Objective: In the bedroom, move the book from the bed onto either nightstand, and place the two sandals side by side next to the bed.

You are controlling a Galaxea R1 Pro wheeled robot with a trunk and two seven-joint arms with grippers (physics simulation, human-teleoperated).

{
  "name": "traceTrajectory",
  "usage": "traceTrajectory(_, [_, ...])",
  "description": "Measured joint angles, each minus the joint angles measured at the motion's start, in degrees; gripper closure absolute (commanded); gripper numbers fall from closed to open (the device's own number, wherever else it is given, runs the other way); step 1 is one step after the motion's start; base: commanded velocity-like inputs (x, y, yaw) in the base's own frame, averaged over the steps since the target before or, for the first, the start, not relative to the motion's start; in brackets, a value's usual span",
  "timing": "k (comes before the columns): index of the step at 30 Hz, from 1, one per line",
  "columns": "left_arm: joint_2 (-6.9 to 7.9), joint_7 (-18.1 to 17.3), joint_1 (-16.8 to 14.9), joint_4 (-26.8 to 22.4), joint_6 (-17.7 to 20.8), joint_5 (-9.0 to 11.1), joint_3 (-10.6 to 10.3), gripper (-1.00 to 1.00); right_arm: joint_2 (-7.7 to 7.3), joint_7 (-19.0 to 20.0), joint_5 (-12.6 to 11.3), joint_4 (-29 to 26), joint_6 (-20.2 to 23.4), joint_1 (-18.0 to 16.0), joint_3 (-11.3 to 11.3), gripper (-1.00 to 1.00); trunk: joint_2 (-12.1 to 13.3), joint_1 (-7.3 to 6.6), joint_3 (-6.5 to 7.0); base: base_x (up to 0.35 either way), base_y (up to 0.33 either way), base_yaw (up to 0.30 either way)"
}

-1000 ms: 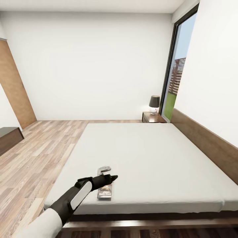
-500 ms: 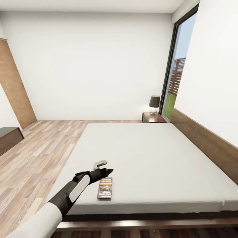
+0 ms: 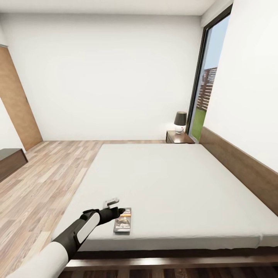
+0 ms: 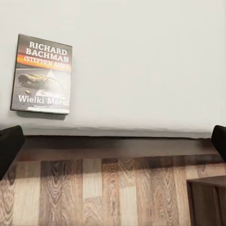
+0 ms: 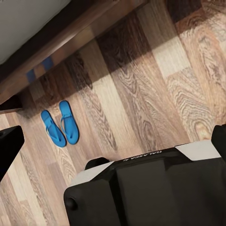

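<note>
Near the pale grey mattress's (image 3: 173, 185) front edge, my left gripper (image 3: 116, 206) has slid back off the dark Bachman paperback (image 3: 123, 225), fingers spread and empty, so the book lies ungrasped, needing another try.

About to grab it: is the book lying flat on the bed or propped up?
Flat. The book lies cover up on the bed, near its side edge, beside the open left claw.

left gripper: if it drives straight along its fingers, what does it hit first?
Probably the near edge of the bed, where mattress meets frame. The left gripper is aimed there; the book lies off to one side. Depth is uncertain.
</note>
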Motion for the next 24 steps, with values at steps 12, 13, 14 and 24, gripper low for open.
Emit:
traceTrajectory(12, [-0.07,-0.05,0.02,0.34,-0.09,-0.03,-0.10,-1.00,0.00,-0.02,0.00,-0.01,0.00,0.00,0.00,-1.00,0.00,0.00,0.00,0.142,-0.030,0.000])
traceTrajectory(13, [-0.09,-0.05,0.02,0.34,-0.11,-0.03,-0.10,-1.00,0.00,-0.02,-0.01,-0.01,0.00,0.00,0.00,-1.00,0.00,-0.01,0.00,0.167,-0.175,0.000])
traceTrajectory(14, [-0.11,-0.05,0.02,0.36,-0.11,-0.03,-0.09,-1.00,0.00,-0.02,0.00,-0.01,0.00,0.00,0.00,-1.00,0.00,-0.01,0.00,0.173,-0.183,0.000])
traceTrajectory(24, [-0.06,-0.04,0.01,0.43,-0.12,0.02,0.00,-1.00,0.00,-0.02,0.00,0.00,0.00,0.00,0.00,-1.00,-0.01,-0.01,0.00,0.108,-0.069,0.000])
